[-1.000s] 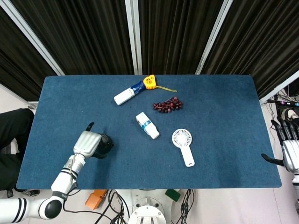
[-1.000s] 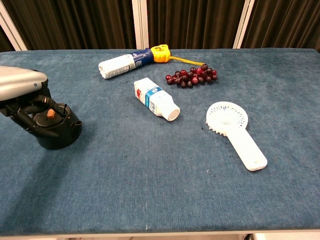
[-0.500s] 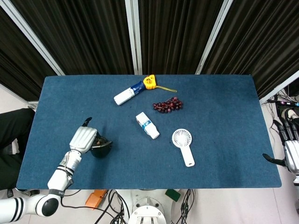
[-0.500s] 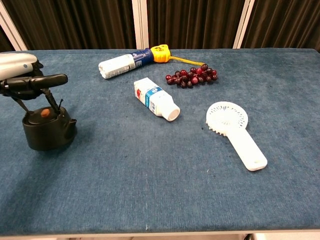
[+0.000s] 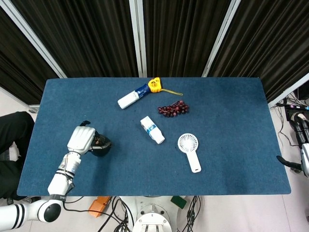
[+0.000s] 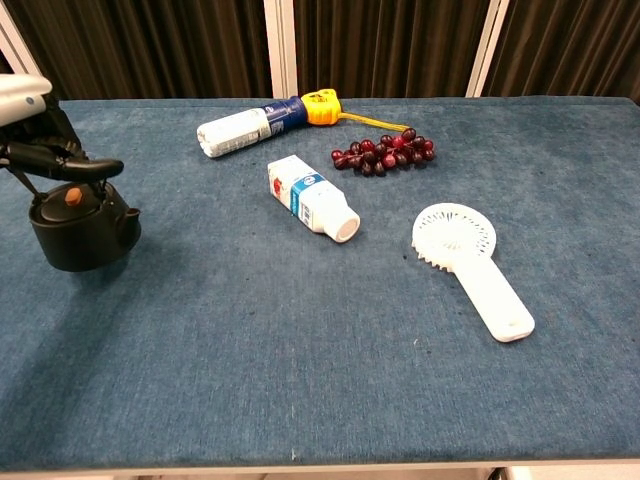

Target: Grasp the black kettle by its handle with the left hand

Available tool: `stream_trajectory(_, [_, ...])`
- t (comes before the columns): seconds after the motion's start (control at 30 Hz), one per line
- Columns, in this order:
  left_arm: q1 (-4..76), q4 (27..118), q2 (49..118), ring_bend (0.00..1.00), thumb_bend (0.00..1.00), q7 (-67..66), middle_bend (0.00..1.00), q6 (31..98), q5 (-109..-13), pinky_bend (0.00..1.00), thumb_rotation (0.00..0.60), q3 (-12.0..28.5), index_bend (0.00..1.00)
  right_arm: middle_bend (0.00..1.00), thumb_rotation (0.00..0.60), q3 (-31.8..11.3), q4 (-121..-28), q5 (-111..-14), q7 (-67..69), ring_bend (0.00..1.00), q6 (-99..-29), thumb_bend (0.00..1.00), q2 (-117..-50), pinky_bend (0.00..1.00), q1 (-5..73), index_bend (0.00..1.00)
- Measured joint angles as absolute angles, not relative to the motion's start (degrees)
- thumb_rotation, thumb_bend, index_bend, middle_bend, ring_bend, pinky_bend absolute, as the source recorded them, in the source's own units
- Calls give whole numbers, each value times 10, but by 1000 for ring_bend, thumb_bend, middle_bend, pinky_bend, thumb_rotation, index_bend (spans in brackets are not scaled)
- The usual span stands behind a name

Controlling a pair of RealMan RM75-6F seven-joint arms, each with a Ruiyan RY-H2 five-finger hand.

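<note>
Chest view showed your left hand [image 6: 35, 130] closed over the top of the black kettle [image 6: 80, 228], its fingers [image 6: 75, 166] wrapped round the thin wire handle [image 6: 22, 180] above the orange-knobbed lid; so it was grasping the kettle by the handle, on the left part of the counter, well in from the edge; whether the base was touching the cloth or just clear of it, I could not tell.

Head view gave the same picture from above, hand [image 5: 82, 139] beside the kettle [image 5: 101, 145], covering only its left part; your right hand [image 5: 303, 154] hung off the right edge, only partly in frame, and I could not tell how its fingers lay.

The risk, as I judged it, was the handle itself; a thin bail pivots, so the body could swing or tip if you moved quickly; a loose curl might also let the wire slide through. The kettle sat well in from the left edge, so a slip outward would hardly carry it off the counter; the milk carton [image 6: 312, 197], bottle [image 6: 250, 125], grapes [image 6: 385, 150] and fan [image 6: 470, 262] lay well apart and posed no threat.
</note>
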State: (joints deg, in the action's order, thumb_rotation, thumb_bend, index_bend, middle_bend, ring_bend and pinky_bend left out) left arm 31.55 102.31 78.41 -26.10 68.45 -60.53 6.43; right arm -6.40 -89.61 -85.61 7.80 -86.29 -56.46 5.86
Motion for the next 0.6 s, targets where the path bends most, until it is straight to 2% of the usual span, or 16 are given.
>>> stream_trajectory(0.23, [313, 1009, 790, 959, 257, -255, 1000, 687, -595, 347, 273, 72, 1000, 28, 600, -64, -896, -854, 77, 0, -858, 0, -567, 0, 60, 0])
stream_trajectory(0.47, [311, 996, 797, 973, 351, -260, 1000, 689, -595, 401, 372, 71, 1000, 28, 600, -63, -898, -854, 74, 0, -857, 0, -568, 0, 60, 0])
stream_trajectory(0.6, [310, 994, 797, 978, 369, -261, 1000, 689, -595, 418, 384, 71, 1000, 28, 600, -62, -899, -853, 74, 0, -857, 0, -569, 0, 59, 0])
